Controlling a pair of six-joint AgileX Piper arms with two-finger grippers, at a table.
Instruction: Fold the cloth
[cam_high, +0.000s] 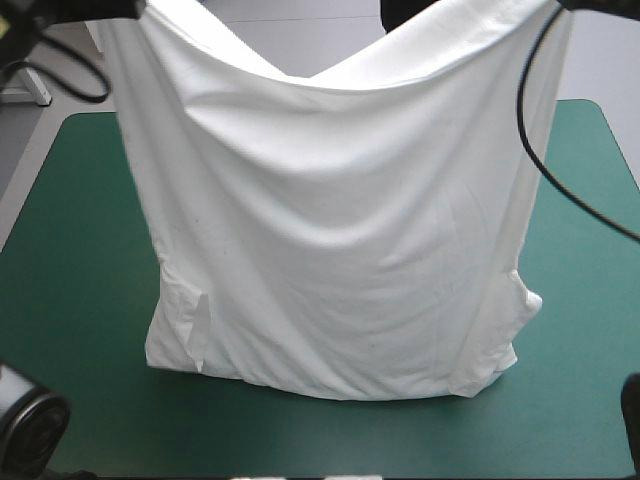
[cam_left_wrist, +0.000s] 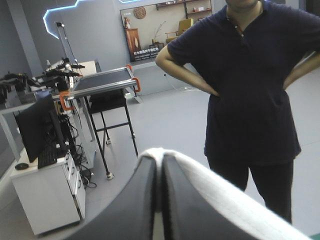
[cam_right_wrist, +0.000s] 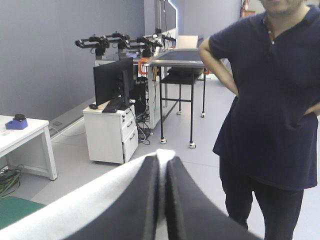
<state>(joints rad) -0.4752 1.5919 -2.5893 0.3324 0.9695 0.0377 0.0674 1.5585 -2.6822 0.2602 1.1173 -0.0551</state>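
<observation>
Left gripper (cam_left_wrist: 161, 156) and right gripper (cam_right_wrist: 162, 160) each clamped on the T-shirt (cam_high: 340, 250), which hangs spread between them, lower edge on the teal-green table (cam_high: 80, 300). We judge no fold made yet; all folding is left

The hanging T-shirt (cam_high: 330, 230) blocks mid-table — bare table (cam_high: 70, 250) either side (near edge too).

The T-shirt (cam_high: 330, 250) is thin white cloth, soft and matt, with shallow creases across it. Around the T-shirt, the worktop's teal-green cover (cam_high: 70, 330) looks smooth and matt. The left claw (cam_left_wrist: 161, 157) and right claw (cam_right_wrist: 162, 161) have smooth black surfaces with a dull sheen, like plastic or rubber.
</observation>
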